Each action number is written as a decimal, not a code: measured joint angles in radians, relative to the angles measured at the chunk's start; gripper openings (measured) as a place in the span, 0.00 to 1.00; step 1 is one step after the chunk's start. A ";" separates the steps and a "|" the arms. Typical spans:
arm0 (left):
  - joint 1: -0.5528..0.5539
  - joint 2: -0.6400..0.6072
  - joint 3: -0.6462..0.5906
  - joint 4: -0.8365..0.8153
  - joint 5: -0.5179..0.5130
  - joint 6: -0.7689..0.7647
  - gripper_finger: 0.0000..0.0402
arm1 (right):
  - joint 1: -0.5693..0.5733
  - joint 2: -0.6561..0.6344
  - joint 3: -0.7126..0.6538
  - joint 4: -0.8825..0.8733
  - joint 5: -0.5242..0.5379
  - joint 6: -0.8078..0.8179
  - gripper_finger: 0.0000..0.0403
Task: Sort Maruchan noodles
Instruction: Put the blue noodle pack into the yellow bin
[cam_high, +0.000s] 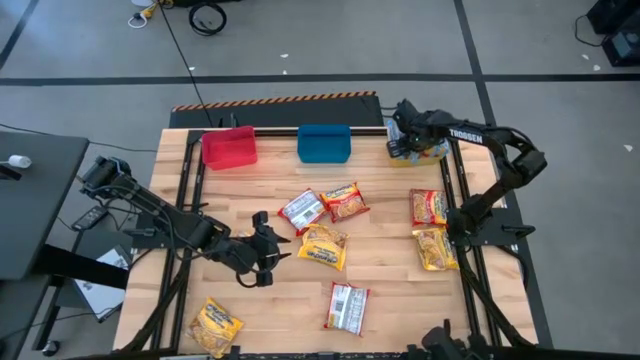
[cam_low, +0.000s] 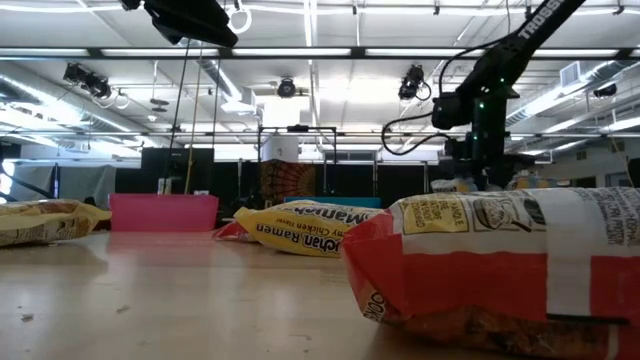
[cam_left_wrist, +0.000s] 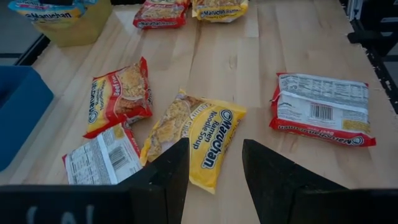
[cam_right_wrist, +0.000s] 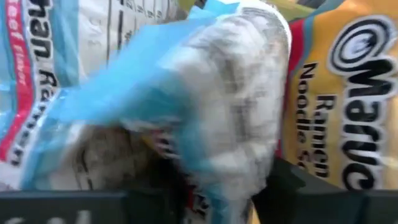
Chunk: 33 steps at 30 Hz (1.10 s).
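Note:
Maruchan noodle packets lie flat on the wooden table: a yellow one (cam_high: 323, 247), a red one (cam_high: 346, 201), one showing its white back (cam_high: 301, 210), a red-edged one (cam_high: 346, 307), two at the right (cam_high: 428, 207) and a yellow one near the front left (cam_high: 214, 325). My left gripper (cam_high: 268, 246) hovers open just left of the middle yellow packet (cam_left_wrist: 199, 140), touching nothing. My right gripper (cam_high: 402, 135) reaches down into the yellow bin (cam_high: 428, 152), where a pale blue packet (cam_right_wrist: 205, 106) fills the space between its fingers. My right gripper comes at the pale blue packet from above, pointing steeply down into the yellow bin. The crinkled wrapper (cam_right_wrist: 230, 168) sits between the two fingers and meets both of them. The packet is blurred and rests among other packets in the bin; which edge is held I cannot tell.
A red bin (cam_high: 228, 148) and a blue bin (cam_high: 324, 143) stand along the far edge, left of the yellow bin. In the bin, a yellow packet (cam_right_wrist: 348, 106) and a blue-and-red one (cam_right_wrist: 37, 81) lie beside the pale blue one. A red-edged packet lies at the near middle.

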 joint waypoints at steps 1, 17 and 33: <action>0.000 0.000 0.000 0.000 0.000 0.000 0.38 | 0.000 -0.002 0.010 -0.017 0.000 0.000 0.33; 0.000 0.000 0.000 0.032 0.003 0.024 0.38 | -0.142 0.112 0.252 -0.274 -0.297 -0.002 0.31; 0.004 0.000 0.000 0.033 0.040 0.026 0.38 | -0.164 0.150 0.249 -0.347 -0.276 -0.027 0.31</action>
